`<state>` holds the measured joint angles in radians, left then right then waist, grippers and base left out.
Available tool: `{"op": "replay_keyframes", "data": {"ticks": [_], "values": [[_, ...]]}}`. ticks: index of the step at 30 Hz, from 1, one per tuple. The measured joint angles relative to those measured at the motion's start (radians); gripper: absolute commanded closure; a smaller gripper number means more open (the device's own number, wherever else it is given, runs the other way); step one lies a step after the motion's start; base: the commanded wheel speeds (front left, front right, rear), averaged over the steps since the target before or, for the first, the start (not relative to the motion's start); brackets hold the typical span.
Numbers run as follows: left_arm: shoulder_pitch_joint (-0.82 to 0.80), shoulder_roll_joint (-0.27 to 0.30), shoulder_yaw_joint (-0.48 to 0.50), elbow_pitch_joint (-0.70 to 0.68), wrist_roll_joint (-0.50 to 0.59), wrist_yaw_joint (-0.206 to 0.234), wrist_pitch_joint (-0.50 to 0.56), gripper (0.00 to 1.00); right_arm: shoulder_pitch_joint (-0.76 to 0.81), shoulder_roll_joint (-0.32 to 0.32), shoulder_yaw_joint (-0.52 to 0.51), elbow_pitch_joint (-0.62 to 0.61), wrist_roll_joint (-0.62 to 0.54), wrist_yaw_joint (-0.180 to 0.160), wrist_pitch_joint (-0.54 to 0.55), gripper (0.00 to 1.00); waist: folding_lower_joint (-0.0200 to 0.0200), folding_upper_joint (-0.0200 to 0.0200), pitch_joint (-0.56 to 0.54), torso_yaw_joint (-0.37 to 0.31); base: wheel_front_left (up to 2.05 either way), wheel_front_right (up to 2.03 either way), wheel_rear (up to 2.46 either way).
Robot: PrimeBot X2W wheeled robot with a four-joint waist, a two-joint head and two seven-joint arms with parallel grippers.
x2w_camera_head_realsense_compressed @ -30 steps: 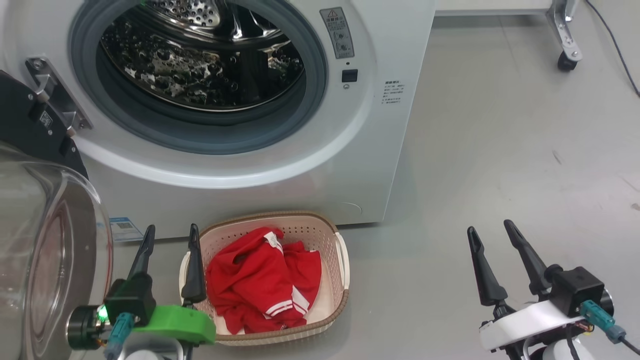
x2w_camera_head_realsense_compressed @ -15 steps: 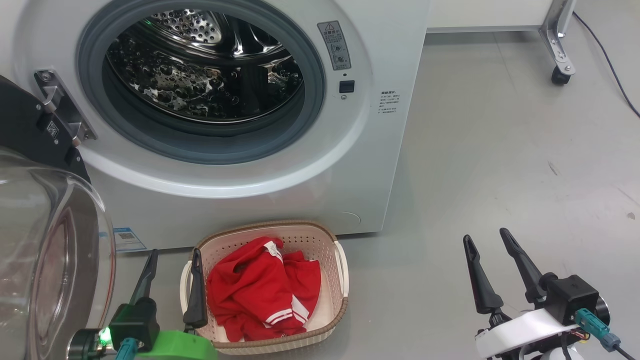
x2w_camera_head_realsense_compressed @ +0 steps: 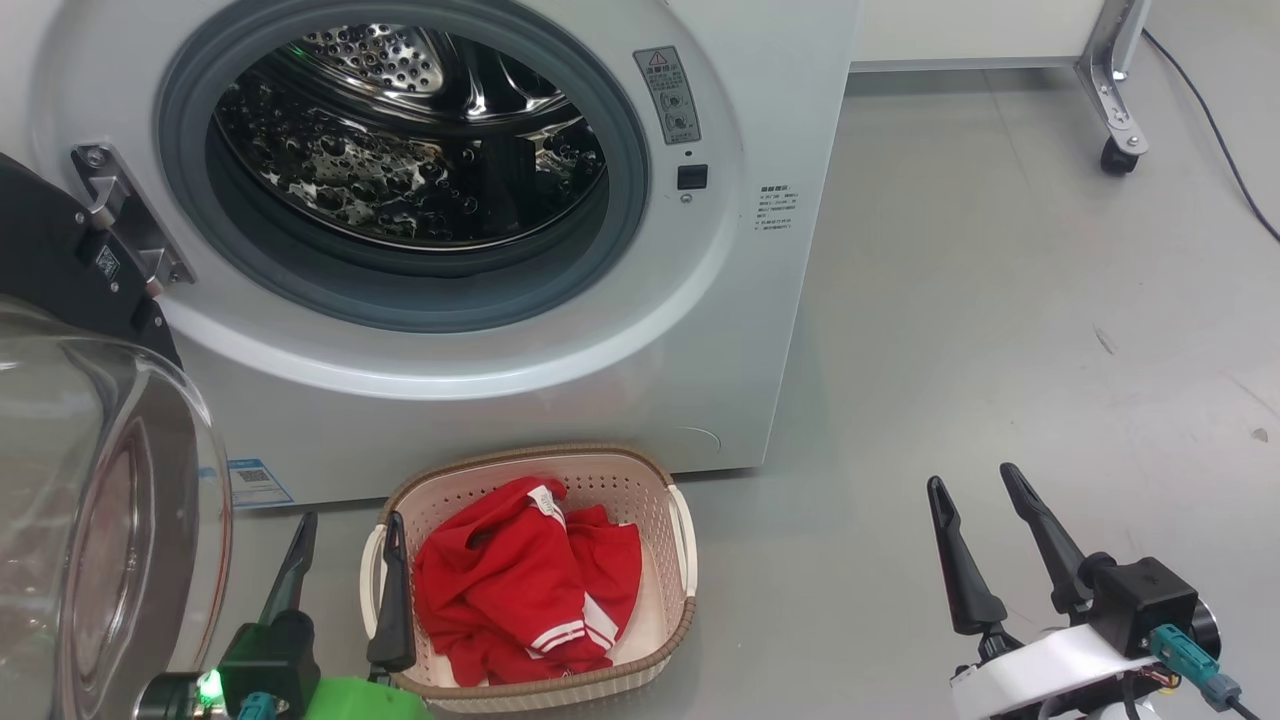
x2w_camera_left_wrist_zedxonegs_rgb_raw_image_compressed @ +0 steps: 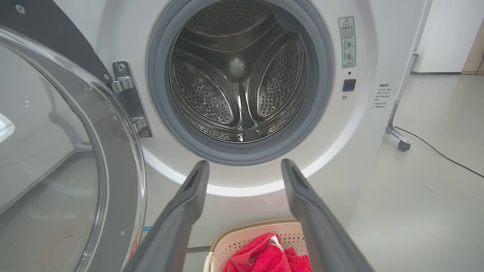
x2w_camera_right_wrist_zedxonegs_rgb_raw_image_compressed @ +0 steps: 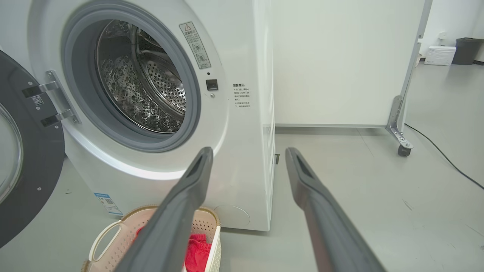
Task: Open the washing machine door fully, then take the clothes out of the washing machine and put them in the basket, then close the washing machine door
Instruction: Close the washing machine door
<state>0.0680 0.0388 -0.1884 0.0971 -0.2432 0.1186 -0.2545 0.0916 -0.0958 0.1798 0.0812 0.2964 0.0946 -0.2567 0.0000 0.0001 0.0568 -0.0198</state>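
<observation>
Clothes (x2w_camera_head_realsense_compressed: 510,580) in basket (x2w_camera_head_realsense_compressed: 612,478) | just right of left fingers (x2w_camera_head_realsense_compressed: 393,600)

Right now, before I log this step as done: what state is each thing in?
Round black-rimmed glass washing machine door: swung open.
Steel drum of the white washing machine: empty.
Cream perforated plastic basket: upright, holding clothes.
Red white-striped clothes: crumpled in the basket.
Left gripper: open, empty.
Right gripper: open, empty.

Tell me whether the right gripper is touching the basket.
Apart. The head view shows a stretch of floor between the right gripper and the basket.
</observation>
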Motion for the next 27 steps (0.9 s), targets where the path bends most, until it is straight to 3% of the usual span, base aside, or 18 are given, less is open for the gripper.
{"op": "replay_keyframes", "data": {"ticks": [27], "values": [[0.026, 0.004, -0.003, -0.042, 0.015, 0.000, 0.025, 0.00, 0.007, 0.004, -0.004, -0.001, -0.009, 0.000, 0.000, 0.00, 0.0000, 0.0000, -0.019, -0.004, -0.26, 0.28, -0.02]]}}
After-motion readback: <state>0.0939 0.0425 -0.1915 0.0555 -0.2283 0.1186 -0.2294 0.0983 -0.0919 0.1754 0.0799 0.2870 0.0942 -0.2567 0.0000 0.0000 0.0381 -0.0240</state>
